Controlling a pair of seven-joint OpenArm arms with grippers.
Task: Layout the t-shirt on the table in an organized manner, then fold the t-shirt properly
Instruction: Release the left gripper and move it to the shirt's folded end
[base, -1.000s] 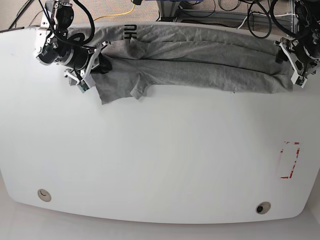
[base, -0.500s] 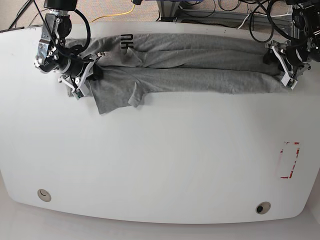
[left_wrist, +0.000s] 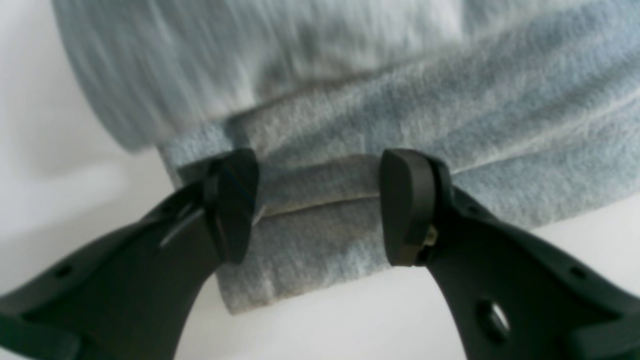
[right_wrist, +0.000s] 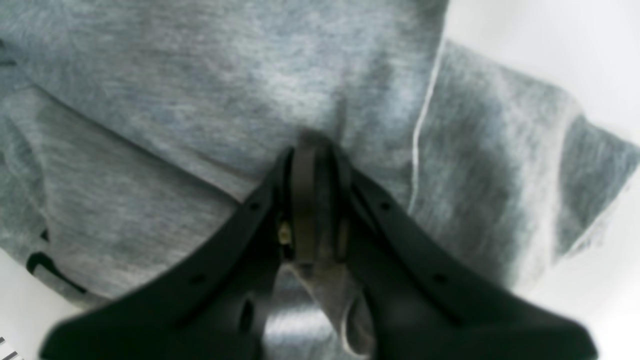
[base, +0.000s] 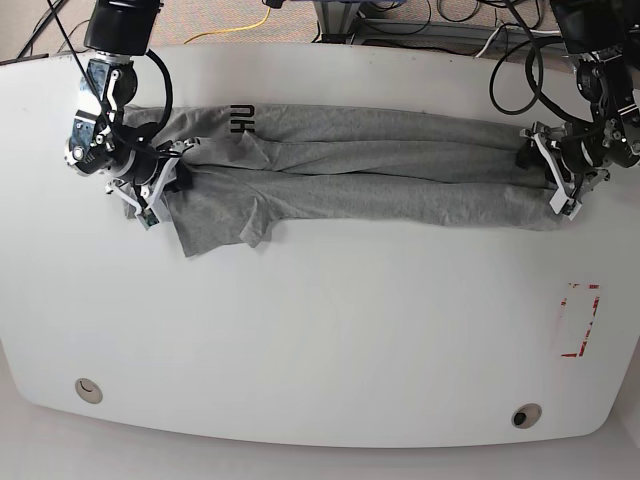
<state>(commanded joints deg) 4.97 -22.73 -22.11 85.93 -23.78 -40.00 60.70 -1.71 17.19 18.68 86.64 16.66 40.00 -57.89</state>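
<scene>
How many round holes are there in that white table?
2: one grommet hole near the front left corner, another grommet hole near the front right. The t-shirt could hide more.

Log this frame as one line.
t-shirt: bunched band across far table | right hand: shut on cloth | left hand: open at hem

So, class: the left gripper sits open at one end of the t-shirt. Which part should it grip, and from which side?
Grip the folded hem edge of the t-shirt, coming in low from the bare table side. The left gripper already straddles that stacked edge with its jaws apart, so closing there would likely catch every layer. The right gripper is shut on the other end.
</scene>
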